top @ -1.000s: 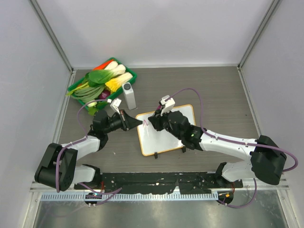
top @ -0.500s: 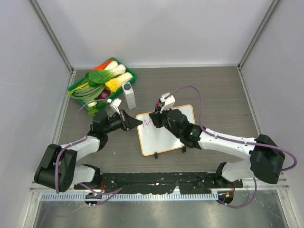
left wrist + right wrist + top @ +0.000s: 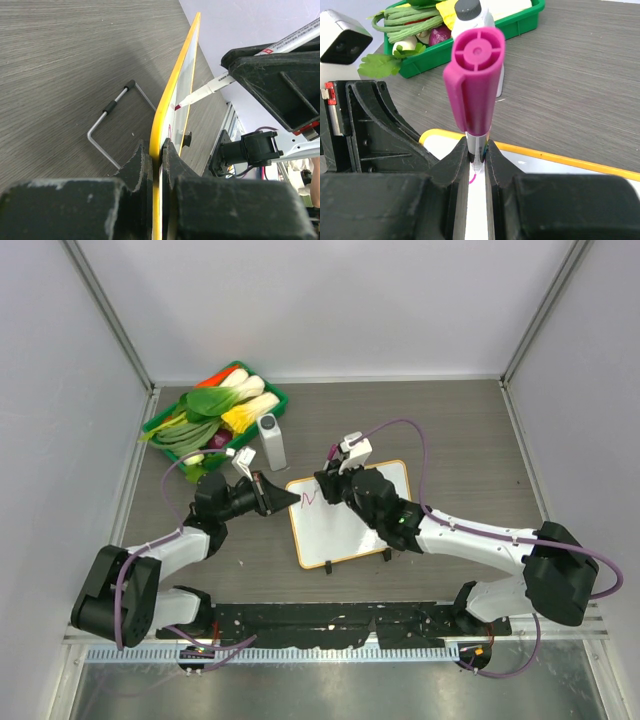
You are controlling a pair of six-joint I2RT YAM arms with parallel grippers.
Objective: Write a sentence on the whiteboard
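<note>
The whiteboard [image 3: 338, 532], white with an orange frame, stands tilted on the table between the arms, with black clip feet on its near edge. My left gripper [image 3: 296, 497] is shut on the board's upper left corner; the left wrist view shows the yellow frame [image 3: 176, 92] edge-on between the jaws of the left gripper [image 3: 161, 148]. My right gripper [image 3: 327, 490] is shut on a marker [image 3: 474, 80] with a magenta cap, held upright, its tip on the board [image 3: 177, 106]. The sentence [image 3: 309, 498] is only a short pink stroke like an "N" [image 3: 473, 176] near that corner.
A green tray [image 3: 262, 418] of toy vegetables stands at the back left, with a grey-capped white bottle [image 3: 271, 441] just in front of it, close to the board's far edge. A bent wire stand [image 3: 113, 127] props the board up from behind.
My right gripper has shifted slightly away with the marker, and the pink mark near the board's upper left corner has grown into an "N". The left gripper has stayed put.
</note>
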